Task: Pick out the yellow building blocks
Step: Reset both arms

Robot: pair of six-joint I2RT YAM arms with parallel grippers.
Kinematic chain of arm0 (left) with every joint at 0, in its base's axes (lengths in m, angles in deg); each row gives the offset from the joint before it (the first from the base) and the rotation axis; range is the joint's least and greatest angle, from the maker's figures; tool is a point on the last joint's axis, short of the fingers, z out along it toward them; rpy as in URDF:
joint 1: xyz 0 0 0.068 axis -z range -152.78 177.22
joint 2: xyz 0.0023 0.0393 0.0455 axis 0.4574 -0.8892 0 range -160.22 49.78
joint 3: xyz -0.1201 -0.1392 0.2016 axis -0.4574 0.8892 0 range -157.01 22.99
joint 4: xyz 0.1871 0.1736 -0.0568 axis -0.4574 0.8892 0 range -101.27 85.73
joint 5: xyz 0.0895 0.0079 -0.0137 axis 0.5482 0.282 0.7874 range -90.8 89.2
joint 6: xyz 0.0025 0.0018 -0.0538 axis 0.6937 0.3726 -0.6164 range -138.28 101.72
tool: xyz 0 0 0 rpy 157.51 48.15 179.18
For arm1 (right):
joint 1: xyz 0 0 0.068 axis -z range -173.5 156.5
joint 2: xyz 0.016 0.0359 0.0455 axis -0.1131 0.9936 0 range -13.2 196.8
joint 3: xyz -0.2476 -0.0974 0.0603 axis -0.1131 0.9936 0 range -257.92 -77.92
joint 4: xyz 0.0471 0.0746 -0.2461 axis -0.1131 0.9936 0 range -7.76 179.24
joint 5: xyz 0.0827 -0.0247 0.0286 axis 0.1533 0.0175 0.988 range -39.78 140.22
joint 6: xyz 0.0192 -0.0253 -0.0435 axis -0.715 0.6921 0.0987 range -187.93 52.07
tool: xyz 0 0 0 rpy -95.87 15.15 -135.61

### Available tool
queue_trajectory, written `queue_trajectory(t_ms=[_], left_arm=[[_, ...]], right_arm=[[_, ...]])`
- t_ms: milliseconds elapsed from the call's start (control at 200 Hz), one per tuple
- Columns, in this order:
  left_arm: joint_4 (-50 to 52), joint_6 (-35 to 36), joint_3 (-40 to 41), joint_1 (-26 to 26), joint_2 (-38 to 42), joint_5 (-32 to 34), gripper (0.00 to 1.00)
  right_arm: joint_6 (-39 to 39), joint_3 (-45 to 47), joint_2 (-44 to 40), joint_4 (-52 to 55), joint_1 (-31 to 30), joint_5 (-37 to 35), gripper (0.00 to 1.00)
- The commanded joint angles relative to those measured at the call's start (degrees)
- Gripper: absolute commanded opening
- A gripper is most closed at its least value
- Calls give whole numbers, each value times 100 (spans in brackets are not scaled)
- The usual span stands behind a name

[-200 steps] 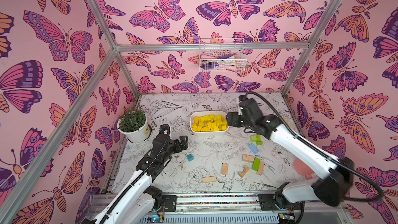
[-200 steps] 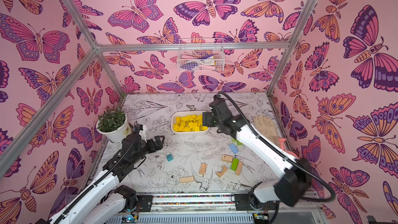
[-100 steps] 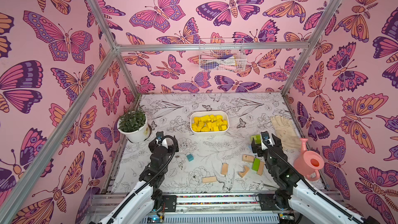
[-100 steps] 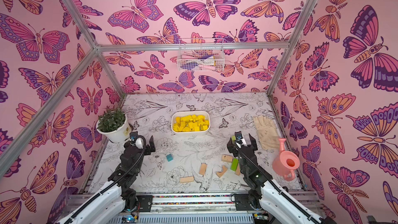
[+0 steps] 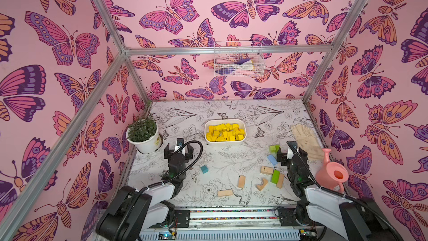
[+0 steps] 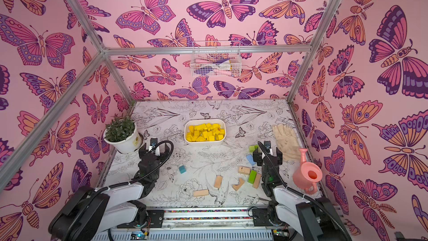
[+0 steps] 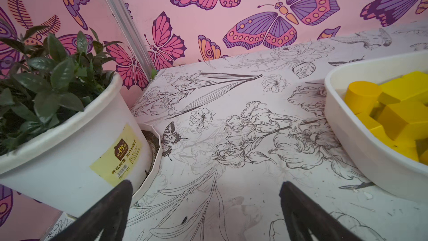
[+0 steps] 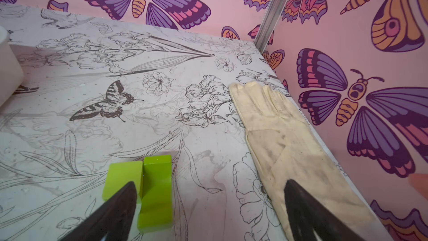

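Note:
The yellow building blocks (image 5: 224,132) (image 6: 205,132) lie heaped in a white tray (image 5: 223,143) at the middle back of the table. The left wrist view shows part of the heap (image 7: 393,112) inside the tray wall (image 7: 361,140). My left gripper (image 5: 178,153) (image 7: 206,184) is open and empty, low over the table between the plant pot and the tray. My right gripper (image 5: 290,155) (image 8: 210,182) is open and empty too. It hovers between two green blocks (image 8: 148,188) and a glove. No yellow block shows loose on the table.
A potted plant (image 5: 144,137) stands at the left, and a cream glove (image 5: 305,139) and a pink watering can (image 5: 331,172) at the right. Green (image 5: 275,176), blue (image 5: 272,159), teal (image 5: 204,169) and tan blocks (image 5: 266,170) lie scattered at the front. A wire basket (image 5: 238,62) hangs on the back wall.
My right gripper has drawn back from the tray's right end to the front right, beside the green blocks. The left gripper has moved left and turned to face the back wall.

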Motion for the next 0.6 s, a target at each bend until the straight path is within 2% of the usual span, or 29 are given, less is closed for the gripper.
queue_trajectory(t_ms=[0, 140, 245, 346, 396, 461, 501, 561, 596], left_arm=[[-1441, 299, 43, -71, -598, 230, 100], [-2140, 710, -12, -179, -1266, -18, 100], [-2456, 569, -102, -562, -1842, -616, 100], [-2255, 100, -39, -1000, -1682, -1047, 100], [-2066, -187, -38, -1290, -1647, -1436, 100], [-1485, -417, -425, -1545, -1824, -1807, 100], [-670, -410, -733, -1578, -1678, -1838, 100], [726, -651, -1307, -1948, -1400, -2593, 100], [728, -695, -1394, -2143, -1498, -3064, 100]], right_arm=[[-142, -396, 509, -1082, 50, 233, 99], [26, -703, 1288, -1390, 171, 375, 99], [-113, -692, 2122, -2245, 329, 329, 99], [-221, -826, 2507, -2575, 411, 173, 99], [-244, -951, 2643, -2340, 443, 193, 99], [-378, -1243, 2367, -1420, 603, 444, 99], [-482, -1515, 2253, -709, 745, 697, 99], [-679, -1868, 2174, 138, 1095, 1397, 99], [-767, -1946, 2193, 189, 1250, 1679, 99]])
